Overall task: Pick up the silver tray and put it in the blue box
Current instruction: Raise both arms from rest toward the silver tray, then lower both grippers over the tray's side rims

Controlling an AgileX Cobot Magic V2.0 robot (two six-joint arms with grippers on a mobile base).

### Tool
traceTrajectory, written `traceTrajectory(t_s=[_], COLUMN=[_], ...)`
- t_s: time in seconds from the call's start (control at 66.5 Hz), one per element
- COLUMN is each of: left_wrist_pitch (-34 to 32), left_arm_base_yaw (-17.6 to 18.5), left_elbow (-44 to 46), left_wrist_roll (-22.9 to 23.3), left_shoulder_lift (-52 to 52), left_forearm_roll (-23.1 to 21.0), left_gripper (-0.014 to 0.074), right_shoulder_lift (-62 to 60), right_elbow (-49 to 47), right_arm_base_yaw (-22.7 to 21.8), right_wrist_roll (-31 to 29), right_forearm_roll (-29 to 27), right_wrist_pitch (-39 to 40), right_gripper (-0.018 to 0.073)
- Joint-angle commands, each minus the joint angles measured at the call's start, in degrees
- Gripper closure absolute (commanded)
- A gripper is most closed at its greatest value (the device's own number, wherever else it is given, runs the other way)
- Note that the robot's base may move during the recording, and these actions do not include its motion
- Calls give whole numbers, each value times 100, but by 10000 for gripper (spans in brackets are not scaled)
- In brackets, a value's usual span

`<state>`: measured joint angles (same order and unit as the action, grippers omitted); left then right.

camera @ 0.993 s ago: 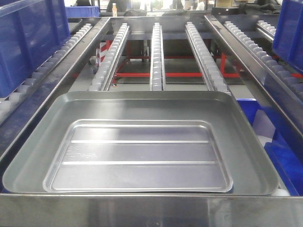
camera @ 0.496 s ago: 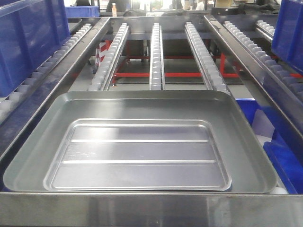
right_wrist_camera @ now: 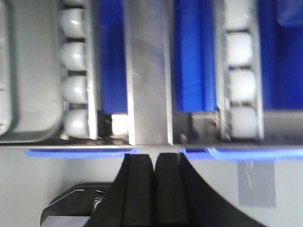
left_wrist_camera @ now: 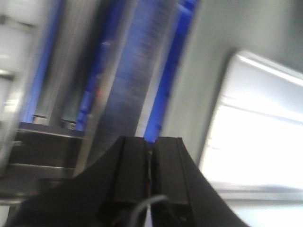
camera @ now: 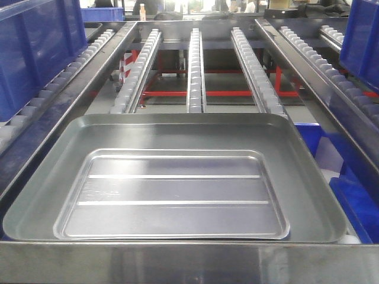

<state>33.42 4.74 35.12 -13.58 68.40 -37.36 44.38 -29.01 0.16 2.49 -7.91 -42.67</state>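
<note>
The silver tray [camera: 172,195] lies flat inside a larger, duller grey tray [camera: 177,125]. It sits toward the near side of that tray, and its two raised lines run from left to right. The grey tray rests on the middle lane, just behind a steel front bar [camera: 177,263]. Beyond it three roller rails [camera: 196,71] run away from the camera, and red frame bars [camera: 225,93] show under them.

The blue box [camera: 35,53] with ribbed wall stands on the left roller lane, apart from the silver tray. A second blue crate [camera: 362,35] stands on the right lane at the far edge of the view. More blue plastic [camera: 349,201] shows lower down, to the right of the grey tray.

The front view shows no arm. In the left wrist view, which is much blurred, the left gripper [left_wrist_camera: 150,144] has its two black fingers pressed together with nothing between them. The bright tray floor is to its right, not touching it. In the right wrist view the right gripper [right_wrist_camera: 154,158] also has its fingers closed against each other and empty. It points at a steel rail [right_wrist_camera: 147,71] between two rows of white rollers [right_wrist_camera: 75,52], with a corner of the grey tray at the left edge.
</note>
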Motion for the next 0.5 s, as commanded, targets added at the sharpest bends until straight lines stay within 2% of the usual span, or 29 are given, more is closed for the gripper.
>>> traceTrajectory(t_s=[0.0, 0.12, 0.226, 0.286, 0.376, 0.436, 0.481], left_wrist_pitch=[129, 64, 229, 196, -162, -499, -810], left_arm_base_yaw=[155, 265, 288, 410, 817, 1172, 1535], left_elbow=[284, 284, 284, 284, 284, 284, 308], left_wrist_roll=[-683, -882, -1506, -1506, -1426, -1040, -551], left_shoulder_lift=[-25, 69, 185, 228, 231, 231, 231], left_forearm_roll=[-801, -1722, -2298, -2322, -2103, -1917, -1612], left_gripper=[583, 584, 583, 586, 603, 603, 603], right_shoulder_lift=[22, 164, 439, 672, 1086, 1366, 1614], right_elbow=[-338, -452, -563, -641, -844, -1004, -1118], right_arm_base_yaw=[227, 474, 578, 663, 949, 1194, 1435], right_wrist_roll=[-82, -82, -82, -82, -82, -82, -57], right_forearm_roll=[-120, -234, -718, -973, -1037, -1042, -1042], right_wrist_pitch=[413, 564, 555, 544, 578, 657, 748], right_gripper=[505, 504, 482, 476, 481, 481, 481])
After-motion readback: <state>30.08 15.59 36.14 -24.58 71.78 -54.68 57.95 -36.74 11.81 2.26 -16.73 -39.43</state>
